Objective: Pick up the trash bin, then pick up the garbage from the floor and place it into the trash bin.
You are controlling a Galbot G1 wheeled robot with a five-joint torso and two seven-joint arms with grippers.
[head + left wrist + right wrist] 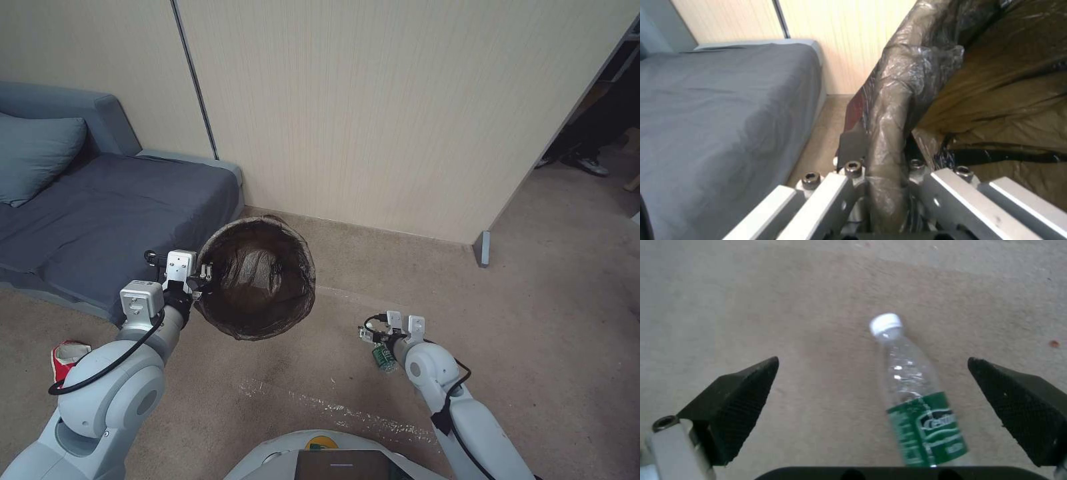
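While I watch from the head camera, my left tool is clamped on the left rim of the small round trash bin lined with a dark brown plastic bag, holding it up beside the grey-blue fabric sofa bed, its mouth open toward the camera. On the left wrist feed the bag-covered rim runs straight down between the metal fingers, which are closed narrow on it, one outside the bin and one inside. My right tool hangs low over the beige carpeted floor, well apart from the bin, with its black textured pads spread wide. Between those pads, on the right wrist feed, lies the small clear plastic bottle with a green label and white cap, flat on the carpet and closer to one pad than the other; neither pad touches it. From the head camera I see the bottle's green label just beside the right wrist. A red and white crumpled wrapper lies on the floor by my left arm, near the sofa's edge.
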